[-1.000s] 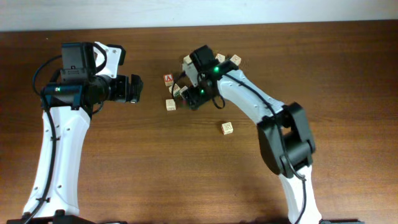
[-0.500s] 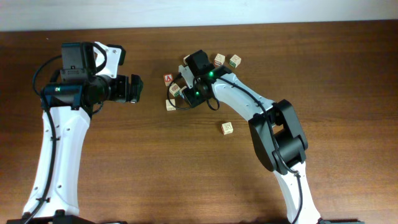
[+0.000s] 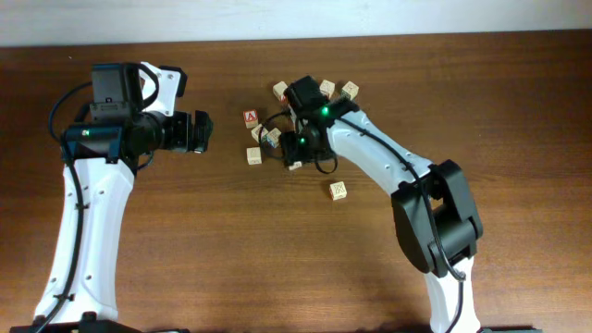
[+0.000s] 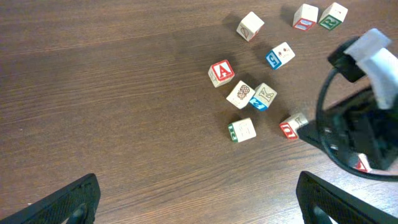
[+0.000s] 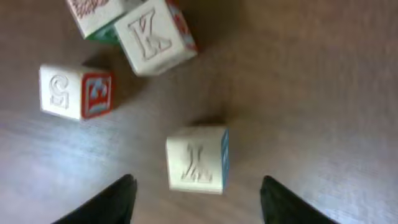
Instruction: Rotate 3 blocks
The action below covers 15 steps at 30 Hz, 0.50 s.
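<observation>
My left tool [image 3: 197, 132] is wide and empty, hanging left of the cluster. The blocks [image 3: 255, 154] lie scattered mid-bench [image 3: 185, 259], toward the far side. My right tool [image 5: 202, 205] is open astride one pale block [image 5: 196, 160], clear of both its sides. I'd expect light, rigid wood with slick faces. Pinch opposite flat faces, centred, not corners. The K block [image 5: 155, 37] sits near.

Pale wooden K cube [image 5: 155, 34] sat flat but askew, red on one side, S cube [image 5: 62, 90] near it showed a red face, blue-sided cube [image 5: 194, 160] lay apart from both, embossed letter up.
</observation>
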Each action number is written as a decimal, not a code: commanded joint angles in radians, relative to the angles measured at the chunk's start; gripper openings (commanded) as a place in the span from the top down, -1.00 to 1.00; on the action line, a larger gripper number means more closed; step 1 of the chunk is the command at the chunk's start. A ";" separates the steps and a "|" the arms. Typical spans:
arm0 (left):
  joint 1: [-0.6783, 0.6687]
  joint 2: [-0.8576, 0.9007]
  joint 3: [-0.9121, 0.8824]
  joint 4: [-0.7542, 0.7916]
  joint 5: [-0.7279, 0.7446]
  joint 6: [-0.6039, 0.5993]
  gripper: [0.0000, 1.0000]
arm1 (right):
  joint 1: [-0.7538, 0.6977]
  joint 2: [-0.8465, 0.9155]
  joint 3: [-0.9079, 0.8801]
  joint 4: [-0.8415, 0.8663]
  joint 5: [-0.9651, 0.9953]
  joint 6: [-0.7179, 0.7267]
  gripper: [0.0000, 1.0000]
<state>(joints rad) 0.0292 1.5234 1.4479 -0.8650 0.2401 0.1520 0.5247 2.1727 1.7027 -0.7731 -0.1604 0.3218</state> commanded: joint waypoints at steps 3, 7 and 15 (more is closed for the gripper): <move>-0.002 0.003 0.017 0.003 0.019 -0.008 -0.98 | 0.008 0.041 -0.026 0.142 0.048 -0.056 -0.28; -0.002 0.003 0.017 0.003 0.019 -0.008 -0.98 | 0.034 0.082 -0.027 0.126 0.039 -0.055 -0.16; -0.002 0.003 0.017 0.003 0.019 -0.008 -0.98 | 0.038 0.089 -0.016 0.124 0.068 -0.033 0.32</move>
<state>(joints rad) 0.0288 1.5234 1.4479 -0.8642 0.2401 0.1520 0.5583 2.2528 1.6844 -0.6483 -0.1051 0.2863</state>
